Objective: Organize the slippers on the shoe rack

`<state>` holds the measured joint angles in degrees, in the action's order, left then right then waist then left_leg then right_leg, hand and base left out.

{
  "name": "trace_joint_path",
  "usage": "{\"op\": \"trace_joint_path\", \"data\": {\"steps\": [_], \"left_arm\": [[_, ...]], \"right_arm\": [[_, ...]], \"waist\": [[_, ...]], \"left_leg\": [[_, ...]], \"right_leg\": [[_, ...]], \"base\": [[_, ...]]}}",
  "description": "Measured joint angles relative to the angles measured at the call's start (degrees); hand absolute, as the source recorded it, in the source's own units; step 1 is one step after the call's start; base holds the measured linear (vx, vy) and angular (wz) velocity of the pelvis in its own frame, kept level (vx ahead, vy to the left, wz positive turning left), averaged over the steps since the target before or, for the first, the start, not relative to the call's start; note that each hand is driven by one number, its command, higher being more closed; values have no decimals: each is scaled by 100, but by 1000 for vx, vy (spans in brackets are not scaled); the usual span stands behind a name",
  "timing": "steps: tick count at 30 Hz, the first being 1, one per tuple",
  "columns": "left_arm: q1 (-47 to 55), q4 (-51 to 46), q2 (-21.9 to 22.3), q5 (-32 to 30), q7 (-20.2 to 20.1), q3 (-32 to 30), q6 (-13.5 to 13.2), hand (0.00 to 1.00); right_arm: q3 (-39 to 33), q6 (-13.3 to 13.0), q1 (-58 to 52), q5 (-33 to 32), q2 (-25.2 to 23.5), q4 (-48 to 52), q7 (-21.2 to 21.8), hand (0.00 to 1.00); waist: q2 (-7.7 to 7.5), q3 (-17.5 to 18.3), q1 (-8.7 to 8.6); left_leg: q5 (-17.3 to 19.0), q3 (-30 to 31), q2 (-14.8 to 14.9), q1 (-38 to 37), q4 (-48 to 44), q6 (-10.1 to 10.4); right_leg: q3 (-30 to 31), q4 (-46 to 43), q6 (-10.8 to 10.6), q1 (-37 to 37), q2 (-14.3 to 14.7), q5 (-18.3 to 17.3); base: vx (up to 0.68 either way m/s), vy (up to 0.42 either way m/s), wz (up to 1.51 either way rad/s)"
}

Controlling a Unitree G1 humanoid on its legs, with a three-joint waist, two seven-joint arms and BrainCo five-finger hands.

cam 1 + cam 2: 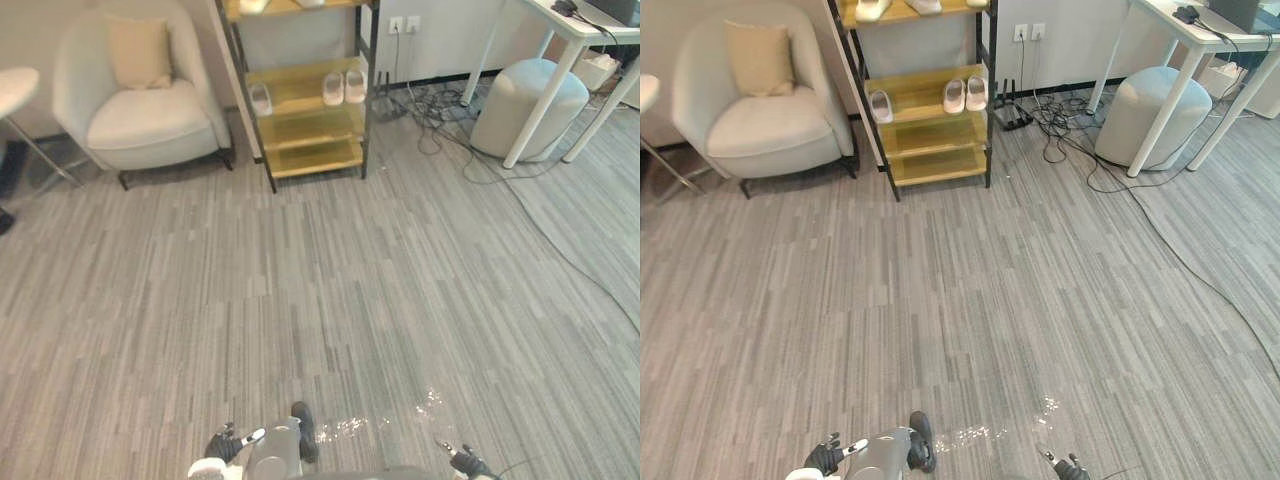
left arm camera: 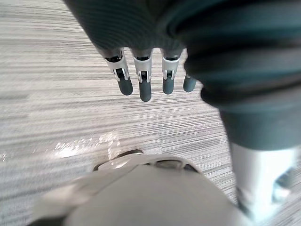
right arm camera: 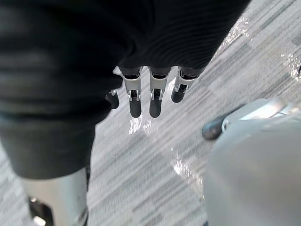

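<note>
— What is the left hand [image 2: 136, 33] doing?
— It hangs above the floor [image 2: 56, 103], holding nothing. Its fingers [image 2: 145, 84] are straight, side by side.
— And the floor?
— Grey, finely striped, with a bright glint [image 2: 84, 146].

Floor [image 1: 320, 300]: grey striped carpet, fibrous, matt; bright glints on near part.
Shoe rack [image 1: 305, 128]: frame dark, looks metal, matt; shelves yellow wood-look, smooth, slight gloss.
Slippers [image 1: 344, 87]: white, matt, smooth; foam or plastic, cannot tell.
Armchair [image 1: 140, 115]: cream cloth, matt, soft-looking.
Pouf [image 1: 525, 105]: pale cloth, matt.
Table [image 1: 563, 22]: white, smooth.
Left hand [image 2: 142, 74], right hand [image 3: 155, 87]: silver, metallic sheen; tips dark, matt; cover dark, ribbed.
</note>
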<state>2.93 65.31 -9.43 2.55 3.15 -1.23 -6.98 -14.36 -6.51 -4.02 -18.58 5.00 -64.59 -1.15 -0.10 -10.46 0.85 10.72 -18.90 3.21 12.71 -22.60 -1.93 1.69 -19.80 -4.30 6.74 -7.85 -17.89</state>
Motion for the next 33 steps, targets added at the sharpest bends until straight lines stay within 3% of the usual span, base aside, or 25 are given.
{"op": "trace_joint_path", "data": {"steps": [1,2,3,4,6,7,9,10,11,12,14,15,16,17,18,20,21,23,26,27,29,30,31,32,33], "left_arm": [[-67,12,-7,5,1,89,2,0],[-64,14,7,6,-1,97,6,0],[-111,38,-36,2,7,156,50,0],[-125,56,-75,7,13,322,60,0],[-210,48,-72,54,11,466,44,0],[-286,42,-20,110,8,523,15,0],[-458,-9,153,113,2,571,9,0],[-475,-36,240,110,-1,569,7,0],[-443,-38,284,105,-11,570,6,0],[-366,-2,353,95,-13,541,7,0],[-402,5,478,88,-19,395,-6,0],[-404,-22,588,82,-20,187,-7,0],[-403,-18,610,84,-14,39,1,0],[-373,-25,734,85,-12,-325,20,0],[-294,-184,780,79,-28,-531,8,0],[-267,-321,740,85,-28,-645,2,0],[-245,-427,668,94,-27,-633,-9,0],[-251,-522,662,99,-27,-622,-32,0],[-306,-524,636,126,-1,-496,-127,0],[-335,-502,621,118,-4,-369,-124,0],[-309,-482,636,123,-4,-234,-125,0],[-317,-463,627,135,-10,-212,-129,0],[-327,-455,559,133,-28,-209,-139,0],[-326,-444,511,132,-51,-204,-138,0],[-347,-335,441,143,-64,-151,-132,0]], "right_arm": [[-2,0,22,8,-27,-54,3,0],[5,-4,48,11,-5,-55,8,0],[-21,-33,185,14,-29,2,31,0],[22,-43,214,39,6,77,30,0],[166,-76,199,70,93,94,30,0],[195,-79,233,70,115,116,34,0],[197,-72,352,67,187,120,36,0],[230,-72,372,71,224,121,37,0],[286,-69,331,72,209,101,33,0],[349,-56,215,78,179,69,39,0],[330,-39,245,110,276,83,43,0],[262,-43,237,113,294,101,55,0],[227,-44,238,111,300,123,53,0],[181,-32,146,105,297,263,40,0],[183,-26,68,105,277,362,23,0],[224,-27,-6,96,199,505,17,0],[322,-40,-20,61,155,516,12,0],[345,-48,7,52,126,492,12,0],[344,-44,132,52,79,339,12,0],[343,-39,194,52,51,241,12,0],[365,-43,179,57,57,242,12,0],[390,-42,185,67,49,245,11,0],[397,-41,194,75,-17,245,12,0],[407,-40,157,76,-67,224,13,0],[513,-43,102,114,-72,164,20,0]], "waist": [[-71,-11,40],[-40,-28,42],[-33,-161,-47],[3,-211,-146],[37,-208,-188],[74,-189,-193],[180,-230,-216],[236,-260,-248],[182,-252,-269],[48,-204,-332],[367,-212,-358],[444,-210,-383],[487,-234,-383],[576,-306,-366],[582,-340,-350],[471,-419,-303],[316,-419,-276],[297,-406,-186],[264,-418,-61],[254,-424,-47],[323,-382,-30],[337,-364,-2],[225,-248,43],[66,-175,52],[-70,-61,56]], "left_leg": [[258,18,-196,-385,162,-47],[371,75,-199,-516,251,-29],[559,79,-254,-1004,366,118],[574,95,-294,-1442,609,128],[563,49,-255,-1948,950,170],[578,62,-193,-2140,1134,237],[603,111,-56,-2385,1388,403],[657,141,48,-2534,1504,584],[702,211,46,-2709,1588,694],[821,290,44,-2976,1583,884],[790,454,417,-2930,1089,1066],[696,587,650,-2574,154,1210],[603,640,764,-2396,-314,1187],[-56,831,1105,-1813,-1944,864],[-129,842,1417,-1405,-3166,789],[-92,720,1625,-1047,-4013,783],[-32,570,1673,-715,-4188,707],[92,346,1655,-230,-3842,661],[185,103,1055,122,-1598,740],[-70,70,679,102,-237,766],[-644,108,406,2,1063,704],[-927,242,348,32,1015,316],[-990,238,255,128,652,71],[-781,181,163,128,508,40],[-506,95,57,40,446,4]], "right_leg": [[-116,-748,-212,-218,-27,315],[-160,-1253,-364,-377,-50,422],[-401,-3189,-444,-1156,-236,795],[-835,-3755,-243,-1476,-387,484],[-1542,-3444,160,-1839,-444,85],[-1815,-2645,254,-2157,-313,-9],[-1880,-1256,279,-2645,-36,287],[-1829,-155,271,-2712,212,923],[-1698,593,308,-2684,309,1564],[-1478,565,623,-2677,309,2550],[-1617,-13,708,-2696,526,1955],[-1674,-48,788,-2585,648,1711],[-1697,-13,792,-2475,702,1633],[-1701,172,878,-2017,875,1443],[-1697,332,939,-1533,1013,1274],[-1658,527,990,-932,1069,1081],[-1603,766,990,-503,1070,961],[-1509,1172,898,-36,1079,973],[-1401,1645,718,494,934,951],[-1364,1790,607,652,844,885],[-1304,1909,412,796,852,751],[-1201,1867,301,944,862,505],[-1115,1528,169,906,697,156],[-1050,1241,102,838,564,-20],[-931,114,-48,381,351,-166]], "base": [[416,204,-12],[540,289,-21],[507,238,-1],[488,186,10],[383,37,13],[579,-29,16],[542,-62,22],[463,-96,20],[699,-198,35],[491,-200,24],[744,-312,11],[609,-251,-1],[597,-217,-5],[564,-175,-6],[564,-175,-6],[432,-127,-7],[538,-150,-9],[455,-87,-16],[456,27,-14],[434,129,-12],[441,157,-22],[487,180,-33],[503,178,-30],[620,188,-27],[413,116,-23]]}}
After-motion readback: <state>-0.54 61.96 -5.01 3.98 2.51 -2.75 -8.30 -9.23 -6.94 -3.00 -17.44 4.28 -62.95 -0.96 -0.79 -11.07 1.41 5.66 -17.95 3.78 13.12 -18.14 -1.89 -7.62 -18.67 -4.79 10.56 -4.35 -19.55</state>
